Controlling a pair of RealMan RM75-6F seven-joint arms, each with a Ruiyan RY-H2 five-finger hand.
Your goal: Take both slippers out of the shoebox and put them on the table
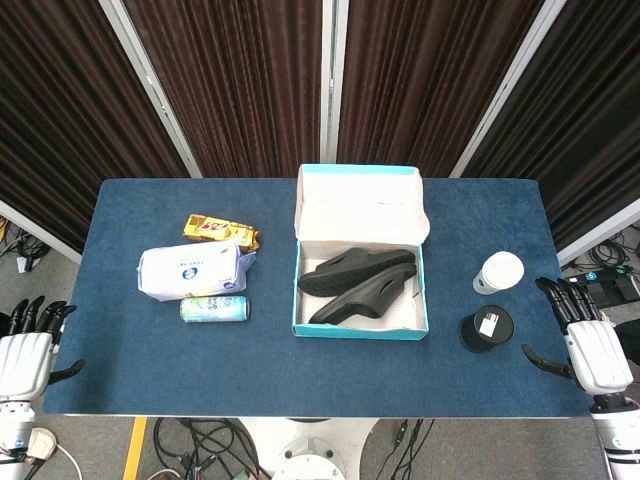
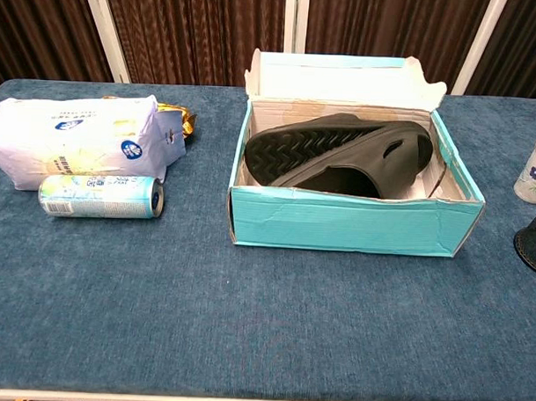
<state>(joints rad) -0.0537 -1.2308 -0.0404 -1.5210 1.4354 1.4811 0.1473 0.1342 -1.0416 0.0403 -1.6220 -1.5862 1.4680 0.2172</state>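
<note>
Both slippers lay overlapped in the shoebox; left hand and right hand spread, empty. Lifting one slipper could drag the other or tip the box.

A blue-covered bench carries everything. Near its middle sits an open teal shoebox. To the left lie a white tissue pack, a gold snack packet touching its far side, and a can on its side just in front. To the right stand a white cup and, nearer, a black mesh holder.
</note>
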